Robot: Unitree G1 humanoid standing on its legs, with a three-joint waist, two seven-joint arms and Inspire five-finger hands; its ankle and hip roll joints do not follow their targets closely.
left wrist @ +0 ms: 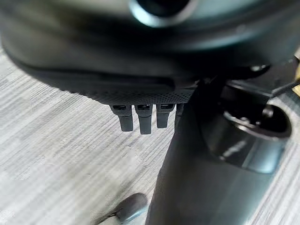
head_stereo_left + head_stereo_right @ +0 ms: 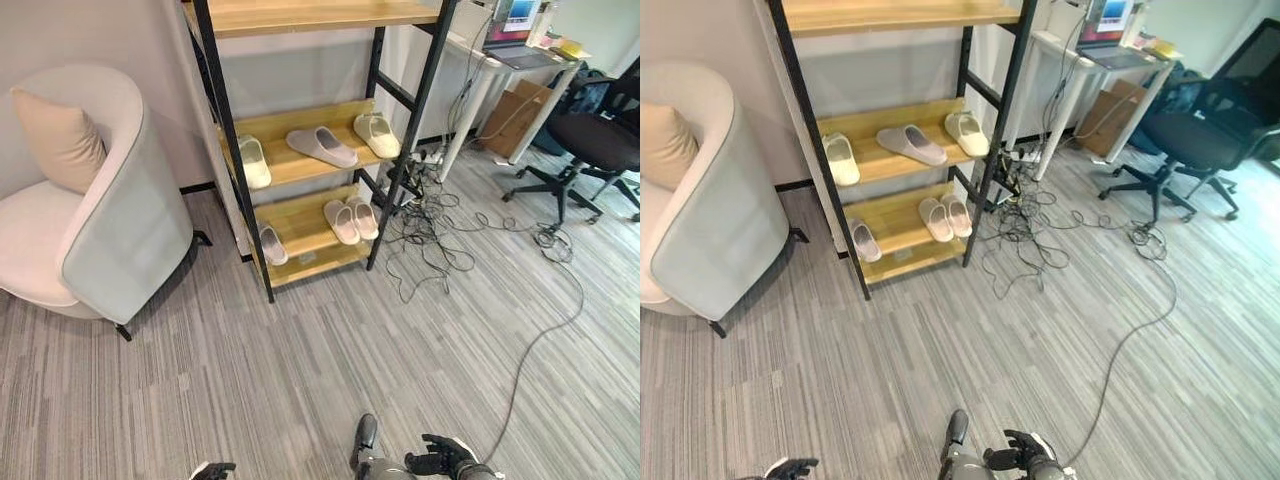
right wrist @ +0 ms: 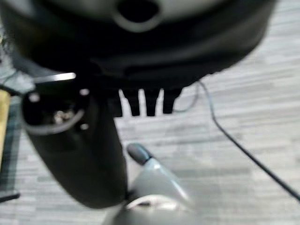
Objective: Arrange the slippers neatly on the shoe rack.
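A wooden shoe rack [image 2: 300,165] with a black metal frame stands against the wall, well ahead of the robot across grey carpet, with slippers spread over its two lower shelves. On the middle shelf a pale green slipper [image 2: 253,161] lies at the left, a grey slipper [image 2: 322,146] lies skewed across the centre, and a second pale green slipper [image 2: 377,134] sits at the right end, well apart from its mate. On the bottom shelf a pair of pinkish slippers [image 2: 350,219] rests side by side, while a single slipper [image 2: 271,244] lies alone to their left. The left robot hand [image 1: 140,121] hangs low over the carpet with its fingers straight and released, holding nothing; the right robot hand [image 3: 145,101] does likewise, its fingers extended and empty, and shows at the lower edge of the head views. The slippers look like light moulded foam, soft enough to give under a pinch and unlikely to break, so a grip across the closed toe strap or along the side of the sole would probably hold best; the smooth surface may slip in a loose grasp. A white armchair [image 2: 90,210] with a cushion stands left of the rack, and loose cables [image 2: 430,225] lie on the floor to its right.
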